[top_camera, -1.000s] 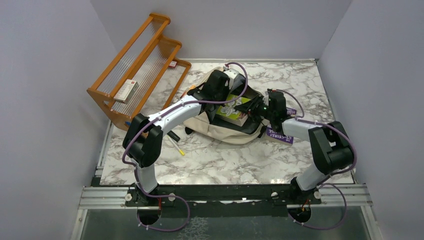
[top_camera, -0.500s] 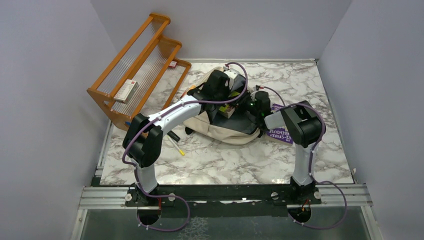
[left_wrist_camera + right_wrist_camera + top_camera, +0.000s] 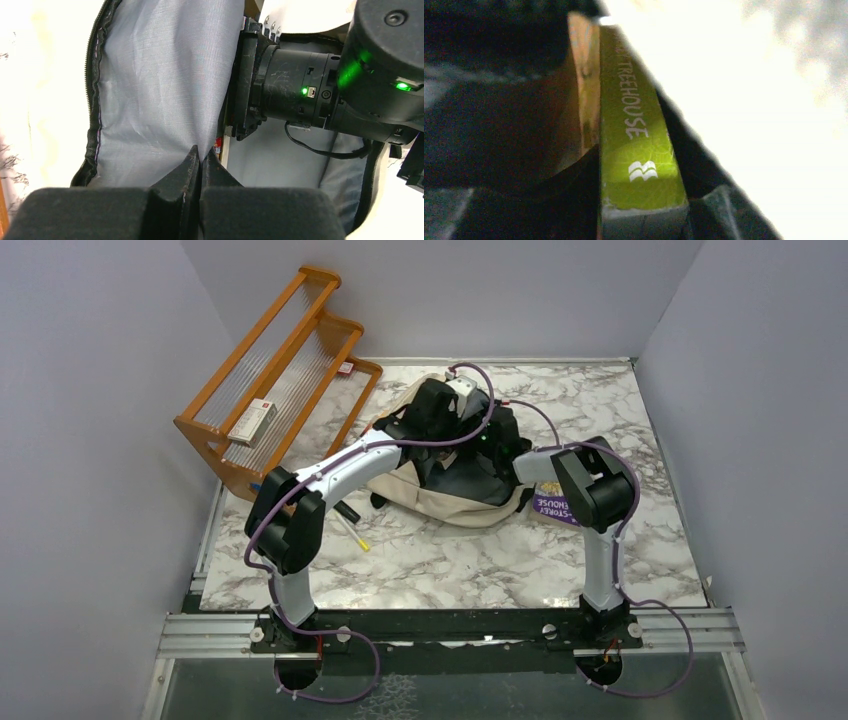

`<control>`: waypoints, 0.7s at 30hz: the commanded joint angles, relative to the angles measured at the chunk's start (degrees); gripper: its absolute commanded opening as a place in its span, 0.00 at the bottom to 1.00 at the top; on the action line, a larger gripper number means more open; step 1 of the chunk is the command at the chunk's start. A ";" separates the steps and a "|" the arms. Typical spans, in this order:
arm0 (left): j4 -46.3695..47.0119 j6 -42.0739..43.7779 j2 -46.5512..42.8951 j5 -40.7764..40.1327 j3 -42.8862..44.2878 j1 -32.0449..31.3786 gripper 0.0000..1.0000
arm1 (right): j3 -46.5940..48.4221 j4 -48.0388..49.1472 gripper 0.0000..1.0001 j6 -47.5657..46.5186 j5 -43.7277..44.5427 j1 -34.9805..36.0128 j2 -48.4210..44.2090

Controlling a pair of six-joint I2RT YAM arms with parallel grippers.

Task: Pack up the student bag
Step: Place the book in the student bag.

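Observation:
The student bag [image 3: 450,508], beige canvas with black zip lines, lies at the middle back of the table with its mouth held open. My left gripper [image 3: 201,152] is shut on a fold of the bag's grey inner lining [image 3: 160,75] and holds it up. In the top view the left gripper [image 3: 440,430] sits over the bag's far side. My right gripper [image 3: 641,220] is deep inside the bag, opening to let go of a green book [image 3: 636,130] whose spine reads TREEHOUSE. The right wrist [image 3: 300,90] fills the bag's opening, and the top view does not show the book.
An orange wooden rack [image 3: 270,370] stands at the back left with a small box [image 3: 252,420] on it. A purple book [image 3: 560,508] lies right of the bag. A pencil [image 3: 352,530] and a black marker [image 3: 345,510] lie left of it.
The right arm has folded and swung left, carrying the green book from on top of the bag down into its opening. The left gripper has kept its hold on the lining.

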 commanded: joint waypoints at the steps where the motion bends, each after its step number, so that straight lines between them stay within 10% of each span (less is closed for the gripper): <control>1: 2.72 -1.19 -1.43 2.64 1.51 0.69 0.00 | 1.70 -8.65 0.45 -5.55 5.05 0.28 -1.98; 8: 1.38 -1.97 -0.41 1.61 2.30 1.83 0.00 | 2.07 -12.98 0.76 -6.50 3.35 0.28 -3.44; 21: 0.76 -1.36 -0.03 1.37 2.73 1.89 0.00 | -1.95 -23.70 0.91 -12.02 8.18 -0.01 -12.08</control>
